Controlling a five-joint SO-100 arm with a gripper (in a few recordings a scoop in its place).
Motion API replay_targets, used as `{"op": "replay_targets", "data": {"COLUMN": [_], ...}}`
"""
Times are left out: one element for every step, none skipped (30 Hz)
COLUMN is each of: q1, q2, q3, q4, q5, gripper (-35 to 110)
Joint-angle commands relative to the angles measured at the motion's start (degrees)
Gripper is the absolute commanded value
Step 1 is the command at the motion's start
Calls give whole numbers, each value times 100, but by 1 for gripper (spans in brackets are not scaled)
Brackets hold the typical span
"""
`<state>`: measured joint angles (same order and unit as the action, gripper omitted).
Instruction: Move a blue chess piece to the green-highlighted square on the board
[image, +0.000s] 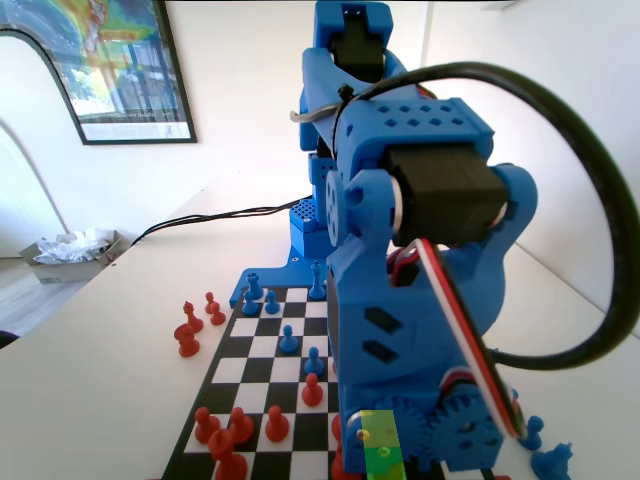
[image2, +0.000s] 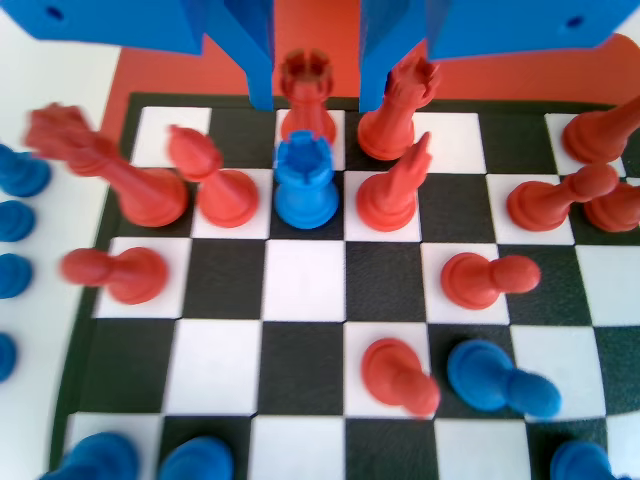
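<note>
My arm leans far over the board, reaching to the red side, wrist low. In the wrist view the jaws hang parted and empty. A red rook stands between them; the blue piece stands upright just below, free. The arm hides most of the green square in the fixed view, so I judge the piece is on it. Red pieces crowd both sides; lifting crookedly, I could clip the rook or a red bishop.
</note>
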<state>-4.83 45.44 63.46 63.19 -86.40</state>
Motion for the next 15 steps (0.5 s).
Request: {"op": "replay_targets", "data": {"q1": [-79, -70, -70, -70, -70, -70, -70, -70, -70, -70, -79, -88, -88, -97, -97], "q2": [246, 237, 237, 229, 229, 229, 229, 229, 229, 220, 220, 220, 220, 220, 220], "q3": [-246, -237, -229, -229, -229, -229, -229, -229, -229, -229, -229, -229, -229, -229, -229], "q4": [44, 35, 35, 26, 18, 9, 9, 9, 9, 9, 9, 9, 9, 9, 9], "q5": [-79, -79, -79, -88, -88, -88, -88, -79, -70, -70, -53, -53, -53, -53, -53], "gripper": [13, 13, 13, 13, 13, 13, 13, 13, 13, 13, 12, 12, 12, 12, 11]}}
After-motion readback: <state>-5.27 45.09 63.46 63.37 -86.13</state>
